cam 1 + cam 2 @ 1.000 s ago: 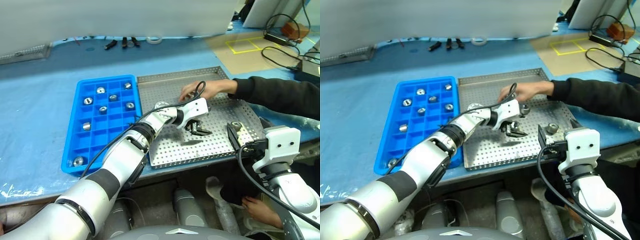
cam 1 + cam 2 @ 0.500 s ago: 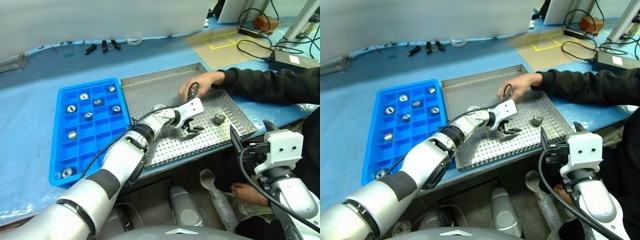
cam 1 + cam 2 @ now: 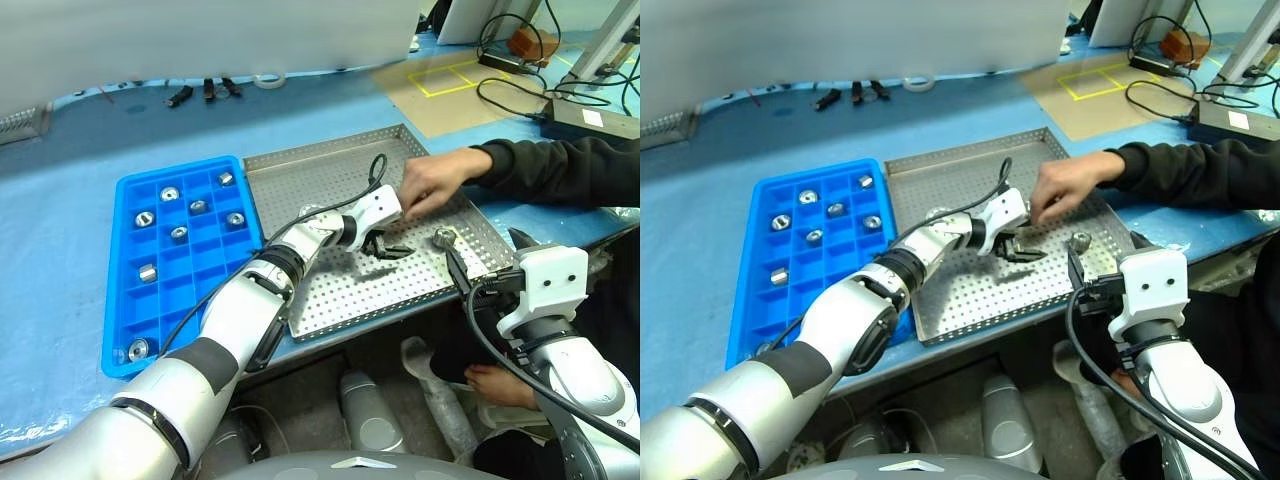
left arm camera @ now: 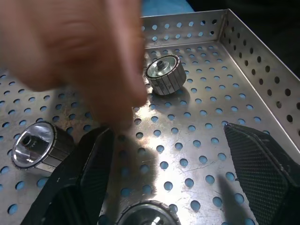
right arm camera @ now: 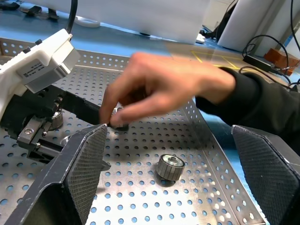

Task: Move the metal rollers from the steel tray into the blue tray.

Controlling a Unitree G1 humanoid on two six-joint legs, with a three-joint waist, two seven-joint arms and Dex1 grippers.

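My right gripper (image 5: pixel 168 178) waits at the near right corner of the steel tray (image 3: pixel 330 300), jaws wide apart, holding nothing. My left gripper (image 3: pixel 385 247) hovers over the tray's middle, jaws apart and empty, rollers (image 4: pixel 164 75) lying loose just around it. A person's hand (image 3: pixel 430 180) is working just beyond it, which I judge a collision risk. The rollers look solid, stiff, heavy for their size and slick; I would pinch across the ribbed side. Further rollers already sit in the blue tray (image 3: pixel 130 290) at the steel tray's left edge.
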